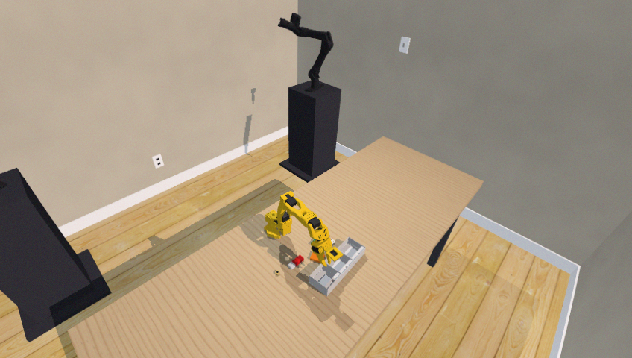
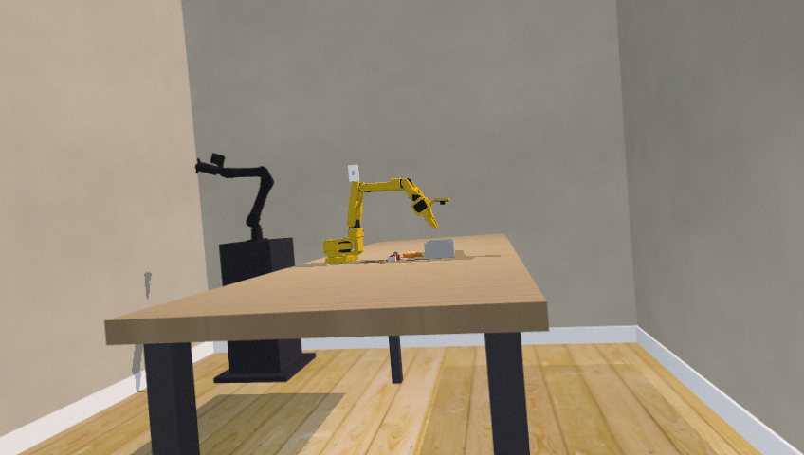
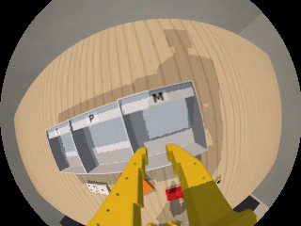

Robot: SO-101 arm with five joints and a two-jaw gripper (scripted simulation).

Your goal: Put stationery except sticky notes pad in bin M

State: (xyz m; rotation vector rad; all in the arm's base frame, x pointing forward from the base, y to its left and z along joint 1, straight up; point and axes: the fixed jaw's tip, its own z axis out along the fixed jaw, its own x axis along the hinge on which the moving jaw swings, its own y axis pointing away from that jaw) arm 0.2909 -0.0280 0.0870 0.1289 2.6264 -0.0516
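Observation:
A row of three joined grey bins (image 1: 337,265) stands on the table. In the wrist view the bin marked M (image 3: 165,120) is the right end one, and its inside looks bare. My gripper (image 3: 156,151) hangs well above the bins' near edge, by the M bin, and is open with nothing between the fingers. It also shows in the exterior view (image 2: 435,225). A small red thing (image 1: 299,259), a white thing (image 1: 291,265) and an orange thing (image 1: 314,256) lie on the table between the bins and my base. I cannot tell what each is.
A small yellowish ring-like thing (image 1: 276,273) lies apart, left of the red and white things. The bin next to M is marked P (image 3: 101,137). My yellow base (image 1: 276,224) stands behind the things. A black arm on a pedestal (image 1: 313,124) stands off the table.

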